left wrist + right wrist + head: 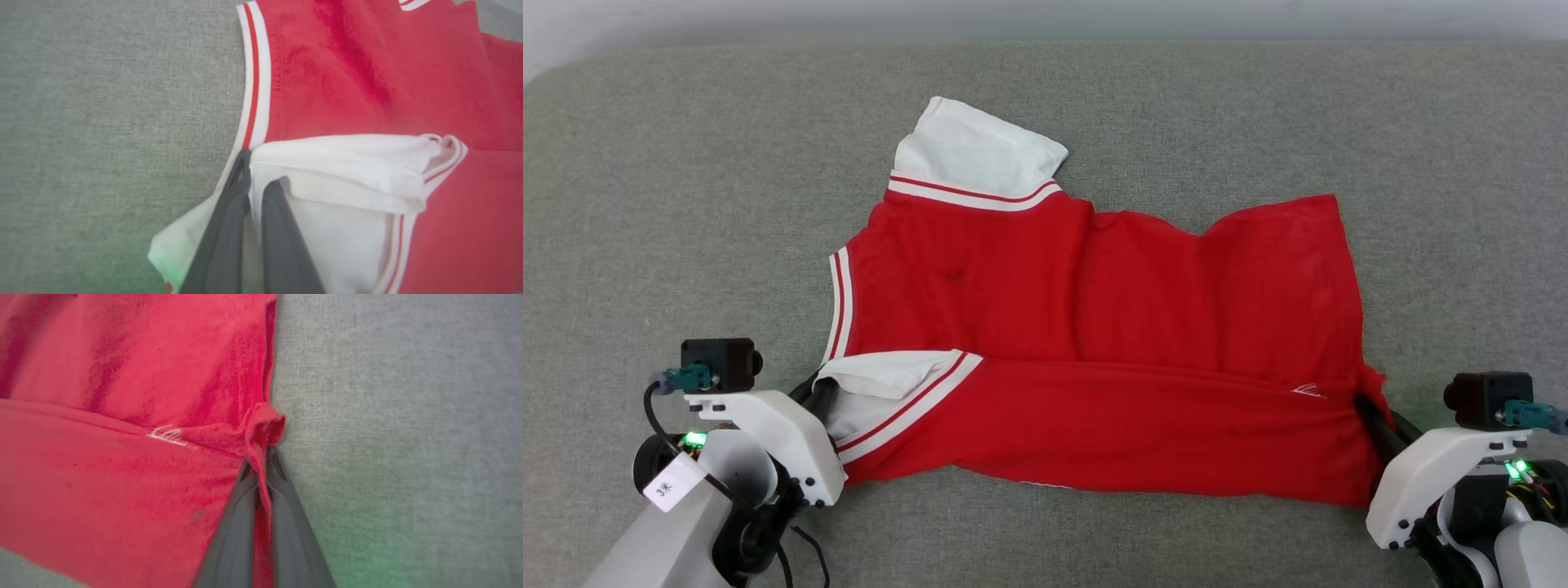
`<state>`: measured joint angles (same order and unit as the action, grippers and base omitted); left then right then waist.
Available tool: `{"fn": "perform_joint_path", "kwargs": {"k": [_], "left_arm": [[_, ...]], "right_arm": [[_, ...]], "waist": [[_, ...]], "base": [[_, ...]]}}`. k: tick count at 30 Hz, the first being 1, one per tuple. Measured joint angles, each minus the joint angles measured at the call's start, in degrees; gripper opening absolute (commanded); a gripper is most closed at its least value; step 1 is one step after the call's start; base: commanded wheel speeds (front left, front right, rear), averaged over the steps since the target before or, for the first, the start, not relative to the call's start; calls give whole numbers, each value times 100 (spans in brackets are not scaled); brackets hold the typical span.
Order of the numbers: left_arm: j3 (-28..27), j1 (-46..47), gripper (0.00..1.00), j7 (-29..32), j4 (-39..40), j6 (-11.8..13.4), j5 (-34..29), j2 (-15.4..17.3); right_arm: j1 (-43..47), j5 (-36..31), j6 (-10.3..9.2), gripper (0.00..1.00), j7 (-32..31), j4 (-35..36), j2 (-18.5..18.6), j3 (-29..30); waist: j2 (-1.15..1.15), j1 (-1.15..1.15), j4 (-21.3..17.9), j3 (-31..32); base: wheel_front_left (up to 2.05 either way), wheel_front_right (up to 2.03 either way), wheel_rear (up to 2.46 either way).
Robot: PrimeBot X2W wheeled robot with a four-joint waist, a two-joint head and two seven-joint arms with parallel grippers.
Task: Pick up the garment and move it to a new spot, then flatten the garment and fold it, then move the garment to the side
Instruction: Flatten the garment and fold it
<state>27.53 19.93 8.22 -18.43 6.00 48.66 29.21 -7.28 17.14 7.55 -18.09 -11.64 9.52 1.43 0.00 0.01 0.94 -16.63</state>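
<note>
Centrally in the head view, the garment (pixel 1094 327) is laid on the grey padded surface (pixel 686 163), with its near strip doubled over the body along a crease that runs from lower left to lower right. The left gripper (pixel 818 390) is seen at the lower left, closed on the near white sleeve (pixel 882 384); in the left wrist view its fingers (pixel 226 220) are pinched onto the sleeve's folded edge at lower centre. The right gripper (pixel 1368 412) is seen at the lower right, clamped on the bunched red hem corner, which is shown squeezed between the jaws in the right wrist view. A lengthwise fold is judged to be the step in hand. It is best done if both held corners are carried toward the top of the frame at equal height and pace, so that the cloth between them is kept taut and the carried edge is set down parallel to the far edge, whose dip at upper centre may need smoothing. The long axis is laid left to right across the frame: the striped neckline trim (pixel 837 302) is pointed left, the far sleeve toward the top of the frame, the hem (pixel 1347 278) right.
</note>
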Motion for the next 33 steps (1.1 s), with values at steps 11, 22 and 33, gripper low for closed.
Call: {"fn": "perform_joint_path", "kwargs": {"k": [11,22,33], "left_arm": [[94,221,100,-24,-390,-238,29,-46],[-300,-37,100,-691,-65,235,-83,189],[-299,-544,100,1118,1209,226,592,1152]], "right_arm": [[-193,123,-3,100,887,-265,69,-290],[66,-132,-3,100,2217,409,-15,143],[756,-467,-4,100,2003,1335,-531,455]], "waist": [[0,-1,-33,152],[0,-1,-30,732],[0,-1,-113,919]], "base": [[0,0,0],[0,0,0],[0,0,0]]}}
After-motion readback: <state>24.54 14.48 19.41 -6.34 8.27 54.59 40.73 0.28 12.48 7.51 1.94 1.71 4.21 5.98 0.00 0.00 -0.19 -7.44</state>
